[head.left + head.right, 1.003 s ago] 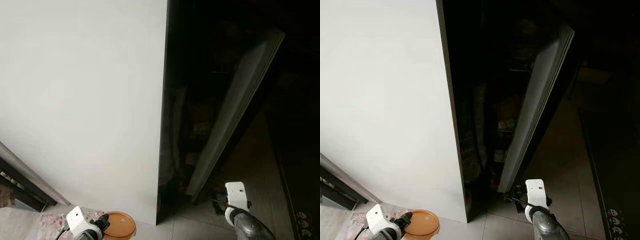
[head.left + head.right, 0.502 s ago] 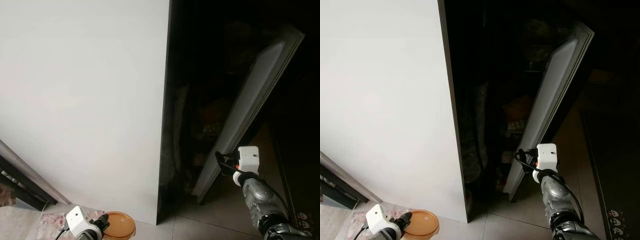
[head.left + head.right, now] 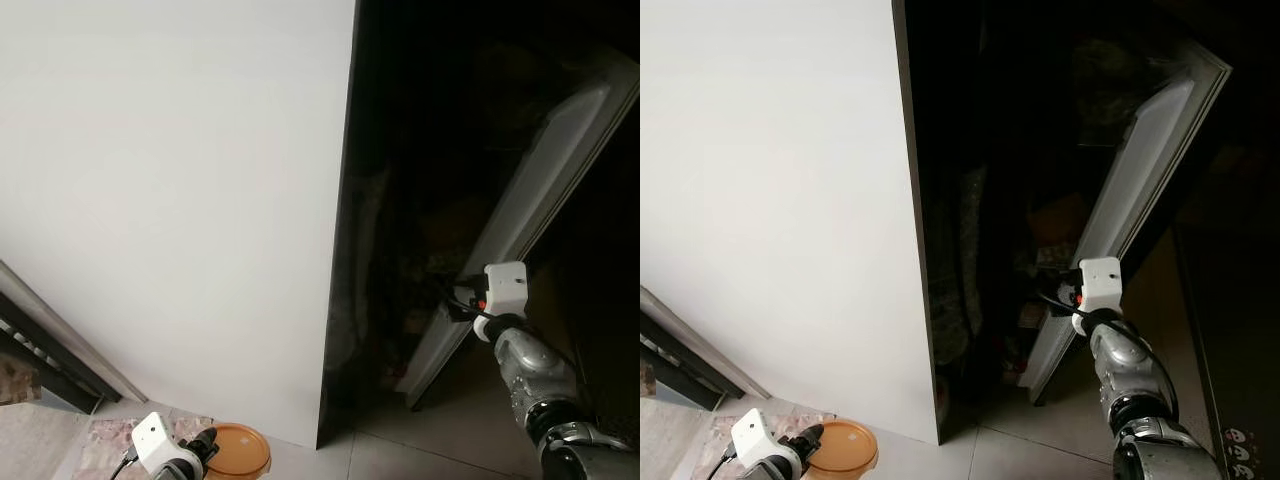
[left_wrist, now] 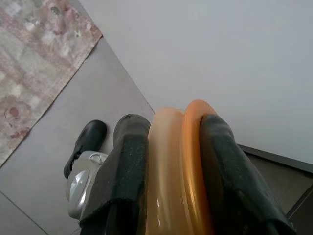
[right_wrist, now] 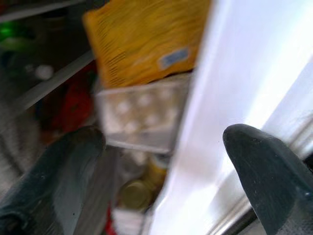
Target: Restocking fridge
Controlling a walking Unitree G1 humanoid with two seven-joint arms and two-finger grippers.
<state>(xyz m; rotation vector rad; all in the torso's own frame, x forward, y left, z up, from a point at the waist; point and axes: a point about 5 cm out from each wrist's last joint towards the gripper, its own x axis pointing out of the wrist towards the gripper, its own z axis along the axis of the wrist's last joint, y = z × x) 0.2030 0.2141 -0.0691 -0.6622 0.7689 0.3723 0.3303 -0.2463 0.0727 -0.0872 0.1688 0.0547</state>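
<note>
right claw (image 5: 161, 161): fingers spread apart, inside the fridge door (image 3: 520, 215); one finger on the inner side toward the shelves, one at the door's inner face. Not clamped on anything.
left claw (image 4: 168, 166): closed on an orange container (image 3: 238, 452), gripped edge-on, rim and lid between the pads; held low near the floor, beside the fridge's white side panel (image 3: 180, 200).
fridge door: partly ajar, tilted across the opening; interior dark.
inside: yellow packet (image 5: 146, 41), clear egg tray (image 5: 142, 117), a jar (image 5: 132, 193) below, all close behind the door edge.
risk 1: open fingers give no hold on the door edge, so a sideways pull could slip off and let the door swing back shut.
risk 2: shelf-side finger sits near the egg tray; pushing deeper could knock it or the jar.
risk 3: container is pinched on a thin rim, so a jolt while the body shifts could twist it out or pop the lid.
risk 4: gap looks narrow for getting the container in; door likely needs more swing first.
</note>
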